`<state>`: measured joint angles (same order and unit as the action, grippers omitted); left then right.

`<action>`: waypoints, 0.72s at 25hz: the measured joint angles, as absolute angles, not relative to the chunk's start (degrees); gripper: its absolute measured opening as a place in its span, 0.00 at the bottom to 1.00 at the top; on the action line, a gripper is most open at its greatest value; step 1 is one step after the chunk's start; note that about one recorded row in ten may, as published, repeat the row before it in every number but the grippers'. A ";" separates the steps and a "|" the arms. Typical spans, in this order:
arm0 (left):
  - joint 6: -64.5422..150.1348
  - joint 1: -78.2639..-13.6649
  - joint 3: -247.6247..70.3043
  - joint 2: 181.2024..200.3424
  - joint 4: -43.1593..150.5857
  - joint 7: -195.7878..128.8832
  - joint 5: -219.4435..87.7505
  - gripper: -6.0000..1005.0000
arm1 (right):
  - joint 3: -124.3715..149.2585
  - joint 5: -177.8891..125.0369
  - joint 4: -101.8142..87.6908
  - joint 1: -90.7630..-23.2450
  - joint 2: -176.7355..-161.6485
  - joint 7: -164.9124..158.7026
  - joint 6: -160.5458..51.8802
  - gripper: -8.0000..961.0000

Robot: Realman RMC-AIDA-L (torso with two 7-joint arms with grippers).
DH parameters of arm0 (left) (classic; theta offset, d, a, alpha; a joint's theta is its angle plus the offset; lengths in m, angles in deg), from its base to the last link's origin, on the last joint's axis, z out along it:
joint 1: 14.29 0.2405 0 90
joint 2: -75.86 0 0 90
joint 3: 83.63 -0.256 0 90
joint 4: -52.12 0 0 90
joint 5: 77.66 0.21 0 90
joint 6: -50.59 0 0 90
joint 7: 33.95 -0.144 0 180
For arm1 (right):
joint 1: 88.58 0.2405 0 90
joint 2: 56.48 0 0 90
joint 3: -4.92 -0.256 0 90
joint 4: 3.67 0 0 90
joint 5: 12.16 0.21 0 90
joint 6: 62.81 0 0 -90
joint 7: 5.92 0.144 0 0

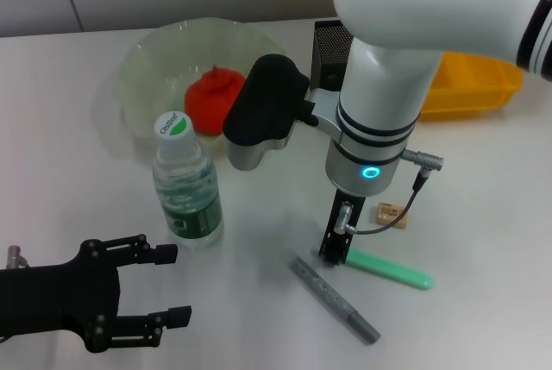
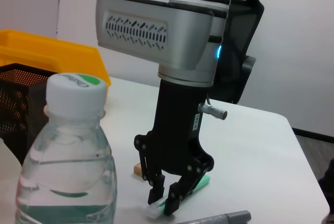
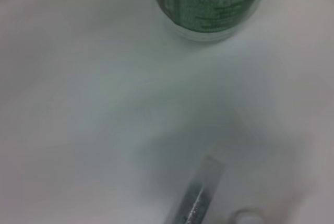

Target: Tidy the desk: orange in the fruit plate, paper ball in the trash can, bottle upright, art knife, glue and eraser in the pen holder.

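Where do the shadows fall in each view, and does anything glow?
Head view: a soft shadow lies on the table under the right arm, whose ring light glows cyan; the left pincer sits idle near the bottle. Left wrist view: the right pincer is low at the green stick, with little shadow. Right wrist view: a broad dim shadow surrounds the knife.

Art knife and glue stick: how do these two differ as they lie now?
The art knife is grey, and no gripper touches it; the glue stick is green with a pale end, and the right gripper stands at that end, fingers around it. In the head view the art knife runs steeply across the table, while the glue stick lies closer to level. Both are slim and flat on the table, outside the pen holder.
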<state>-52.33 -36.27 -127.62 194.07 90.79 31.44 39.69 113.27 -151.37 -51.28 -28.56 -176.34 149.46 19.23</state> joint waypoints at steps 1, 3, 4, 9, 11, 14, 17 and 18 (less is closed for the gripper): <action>-52.34 -36.27 -127.58 194.07 90.79 31.44 39.68 0.78 | 112.87 -151.41 -51.93 -28.82 -176.25 149.40 19.67 0.18; -52.34 -36.27 -127.40 194.07 90.80 31.44 39.67 0.78 | 111.95 -151.60 -52.93 -29.25 -176.06 149.30 20.33 0.18; -52.34 -36.26 -127.37 194.07 90.80 31.44 39.66 0.78 | 110.70 -152.03 -54.05 -29.75 -175.94 149.13 21.25 0.18; -52.42 -36.24 -127.22 194.05 90.80 31.44 39.66 0.78 | 95.06 -159.67 -65.57 -34.79 -175.59 145.50 29.05 0.18; -52.43 -36.26 -127.22 194.05 90.80 31.44 39.63 0.78 | 87.11 -162.90 -72.20 -36.75 -175.47 143.50 31.43 0.18; -52.42 -36.34 -127.21 194.05 90.80 31.44 39.58 0.78 | 77.08 -164.90 -80.83 -39.32 -174.76 140.75 32.75 0.18; -52.43 -36.41 -127.17 194.07 90.79 31.44 39.46 0.78 | 69.26 -163.12 -87.06 -42.06 -174.20 137.17 31.44 0.18; -52.49 -36.43 -127.14 194.08 90.80 31.44 39.42 0.78 | 67.03 -161.16 -88.56 -43.34 -174.20 135.41 30.15 0.18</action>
